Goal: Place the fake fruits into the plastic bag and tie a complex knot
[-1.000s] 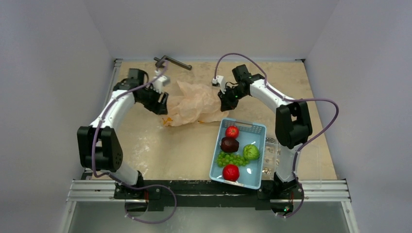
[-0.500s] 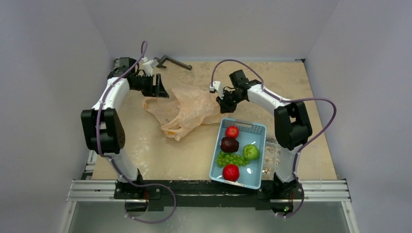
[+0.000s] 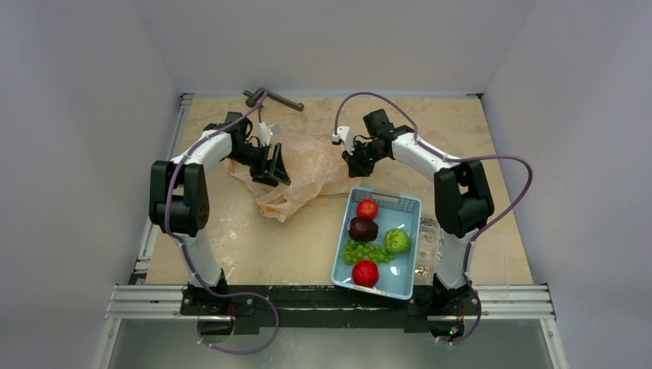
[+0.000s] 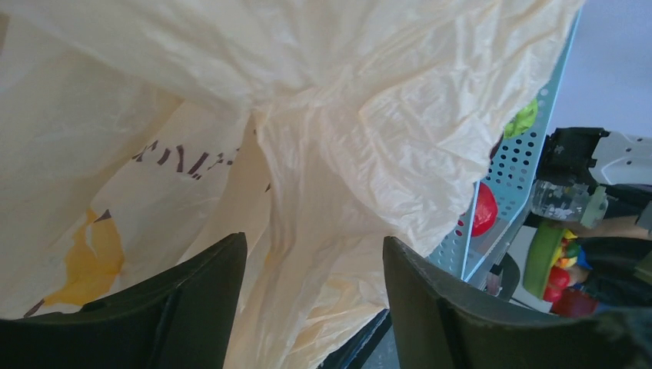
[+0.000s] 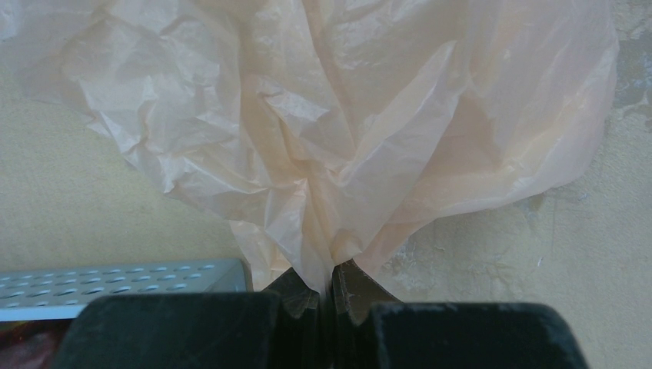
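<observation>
The pale-orange plastic bag (image 3: 304, 175) lies crumpled on the table between my two arms. It fills the left wrist view (image 4: 323, 138) and the right wrist view (image 5: 330, 131). My left gripper (image 3: 275, 166) is open at the bag's left side, with bag film between its fingers (image 4: 311, 307) and no grip on it. My right gripper (image 3: 355, 164) is shut on a fold of the bag's right edge (image 5: 327, 280). The fake fruits lie in the light-blue basket (image 3: 406, 206): two red ones (image 3: 367, 208) (image 3: 365, 273), a maroon one (image 3: 363, 229), green grapes (image 3: 366, 252), a light-green one (image 3: 397, 241).
A dark metal handle-like tool (image 3: 273, 98) lies at the table's far edge. The basket's perforated wall shows in the left wrist view (image 4: 507, 169) and in the right wrist view (image 5: 115, 280). A clear plastic piece (image 3: 427, 246) lies right of the basket.
My left arm moved a little toward the table's far edge, then came back to the bag's left side with its gripper open. The bag spread leftward. The right gripper stayed shut on the bag.
</observation>
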Tool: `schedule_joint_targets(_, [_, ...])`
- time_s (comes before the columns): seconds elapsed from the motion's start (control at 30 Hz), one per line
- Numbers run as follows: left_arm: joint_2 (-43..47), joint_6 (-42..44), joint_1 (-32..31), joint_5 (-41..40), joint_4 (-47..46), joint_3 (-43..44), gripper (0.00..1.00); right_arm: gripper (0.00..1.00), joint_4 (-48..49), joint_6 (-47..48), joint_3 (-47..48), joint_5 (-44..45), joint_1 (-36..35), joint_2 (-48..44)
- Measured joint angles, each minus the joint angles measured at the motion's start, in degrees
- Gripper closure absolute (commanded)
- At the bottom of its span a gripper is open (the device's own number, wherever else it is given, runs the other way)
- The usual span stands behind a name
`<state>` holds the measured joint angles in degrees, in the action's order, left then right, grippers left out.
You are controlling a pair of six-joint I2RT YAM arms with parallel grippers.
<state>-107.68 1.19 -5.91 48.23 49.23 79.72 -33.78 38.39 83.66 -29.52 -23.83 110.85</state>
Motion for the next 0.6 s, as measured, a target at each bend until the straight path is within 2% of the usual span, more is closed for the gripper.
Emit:
schedule_joint_targets(0.07, [-0.48,-1.03,0.0,-0.98,0.0,-1.11,0.32,1.0,0.02,-0.09,0.0,0.0,0.0,0.0])
schedule_joint_targets(0.1, [-0.68,-1.66,0.0,-1.09,-0.22,-1.66,0.36,1.0,0.02,-0.24,0.0,0.0,0.0,0.0])
schedule_joint_targets(0.2, [-1.03,-3.28,-0.02,0.33,-0.94,-2.58,0.63,1.0,0.26,-0.7,0.02,0.02,0.0,0.02])
schedule_joint_targets(0.27, [-1.27,-4.17,-0.02,3.08,-1.64,-2.82,0.76,1.0,0.66,-1.14,0.02,0.07,0.0,0.09])
schedule_joint_targets(0.33, [-1.25,-4.55,0.0,6.21,-2.43,-2.82,0.95,1.0,1.18,-1.55,0.13,0.33,0.0,0.26])
schedule_joint_targets(0.37, [-1.03,-4.59,0.09,7.54,-2.6,-2.82,1.0,1.0,1.53,-1.73,0.15,0.61,0.02,0.31])
schedule_joint_targets(0.5, [1.66,-3.02,1.7,11.8,-1.62,-2.78,1.0,1.0,2.54,-2.71,0.74,2.69,0.59,0.35])
schedule_joint_targets(0.6, [6.05,-2.51,6.4,14.49,-0.66,-2.54,1.0,1.0,3.74,-3.67,2.23,4.98,1.95,0.81])
